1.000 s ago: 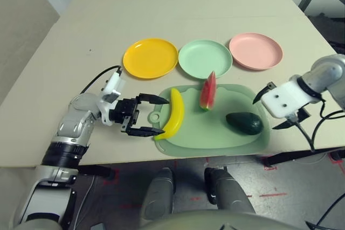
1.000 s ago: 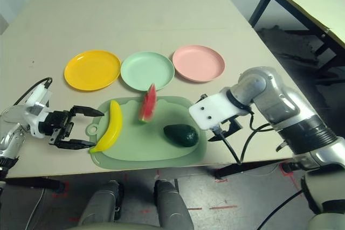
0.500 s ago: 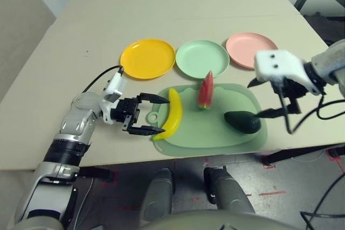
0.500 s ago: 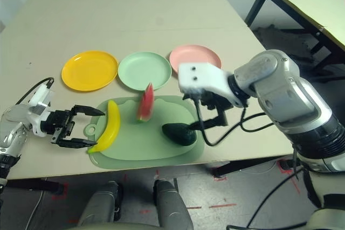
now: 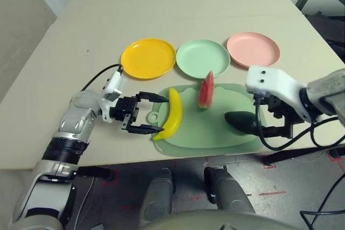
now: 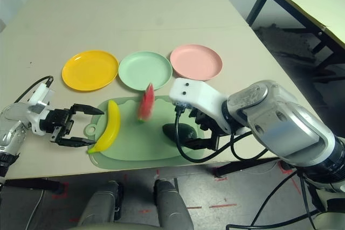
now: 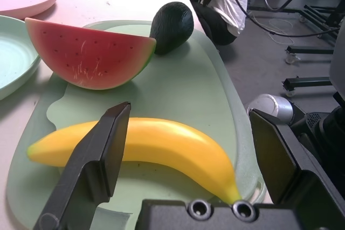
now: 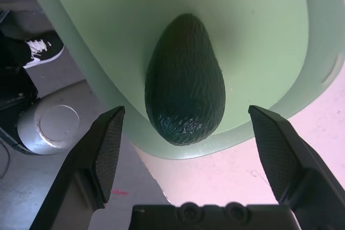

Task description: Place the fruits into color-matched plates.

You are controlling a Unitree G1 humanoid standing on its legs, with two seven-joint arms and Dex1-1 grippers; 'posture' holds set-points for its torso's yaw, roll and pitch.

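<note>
On the pale green cutting mat [image 5: 215,133], the banana [image 5: 171,114] lay at the 9 o'clock edge with its long axis running 12 to 6 o'clock, the watermelon wedge [image 5: 206,90] stood on edge near 12 o'clock, and the avocado [image 5: 241,120] lay toward 3 o'clock, long axis roughly 9 to 3 o'clock, narrow end toward 9 o'clock. The left hand [image 5: 152,114] was fully open and empty beside the banana, pointing toward 3 o'clock; the right hand [image 8: 188,133], also wide open and holding nothing, hung above the avocado with a finger on either side of it. The yellow-orange plate [image 5: 148,57], mint green plate [image 5: 202,58] and pink plate [image 5: 253,50] stood in a row on the worktop [image 5: 161,4] beyond the mat.
</note>
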